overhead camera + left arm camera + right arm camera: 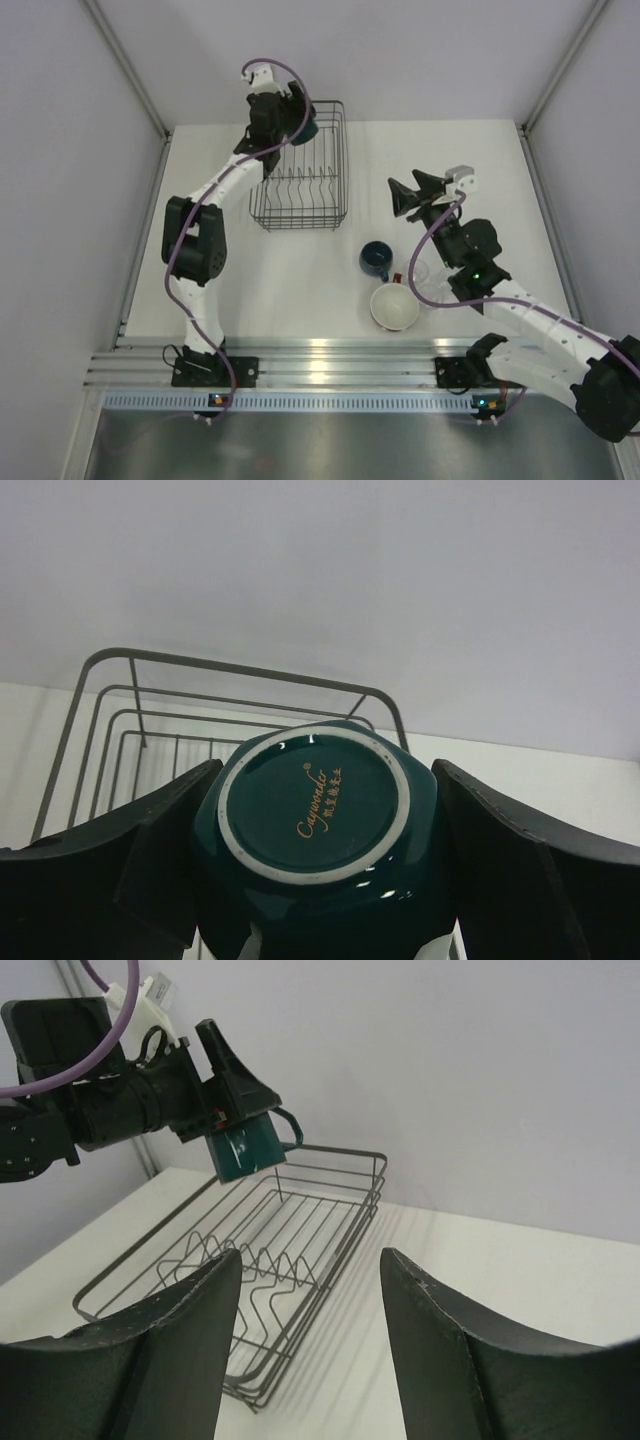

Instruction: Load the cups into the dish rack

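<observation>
My left gripper (300, 118) is shut on the teal mug (315, 810), whose base faces the wrist camera. It holds the mug in the air over the far end of the dish rack (345, 165), a dark wire basket with upright prongs. The right wrist view shows the mug (245, 1150) clear of the rack's rim (350, 1150). My right gripper (408, 192) is open and empty, raised over the table to the right of the rack. Near it on the table stand a dark-blue cup (376, 260), a big cup with a white inside (395, 307) and small clear glasses (420, 270).
Grey walls close in the white table at the back and both sides. A metal rail (330, 360) runs along the near edge by the arm bases. The right arm's purple cable (425, 240) loops over the cups.
</observation>
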Tool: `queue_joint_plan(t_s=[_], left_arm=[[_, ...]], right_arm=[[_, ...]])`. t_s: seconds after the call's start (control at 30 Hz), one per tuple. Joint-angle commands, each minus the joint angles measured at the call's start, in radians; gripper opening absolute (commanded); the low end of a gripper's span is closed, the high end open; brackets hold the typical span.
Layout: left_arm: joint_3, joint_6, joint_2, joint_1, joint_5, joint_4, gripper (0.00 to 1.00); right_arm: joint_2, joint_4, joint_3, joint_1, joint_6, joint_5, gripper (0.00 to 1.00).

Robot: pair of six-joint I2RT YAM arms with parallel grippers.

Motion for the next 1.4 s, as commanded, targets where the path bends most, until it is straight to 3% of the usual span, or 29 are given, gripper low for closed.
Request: queue_joint_plan(t_s=[0.0, 0.23, 0.6, 1.37], left_arm=[[0.071, 0.139, 0.017, -0.016, -0.106, 0.132, 0.00], [0.098, 0.248, 0.110, -0.023, -0.186, 0.213, 0.00], [0.076, 0.415, 0.178, -0.034, -0.226, 0.368, 0.00], [-0.038, 0.484, 0.255, 0.010, -0.270, 0.499, 0.00]], right_arm=[[-0.061, -0.051, -0.023, 0.017, 0.000, 0.027, 0.59], [-0.157, -0.135, -0.078, 0.017, 0.000, 0.062, 0.58], [-0.165, -0.206, -0.112, 0.017, 0.019, 0.079, 0.58], [-0.156, -0.233, -0.126, 0.015, 0.040, 0.093, 0.59]])
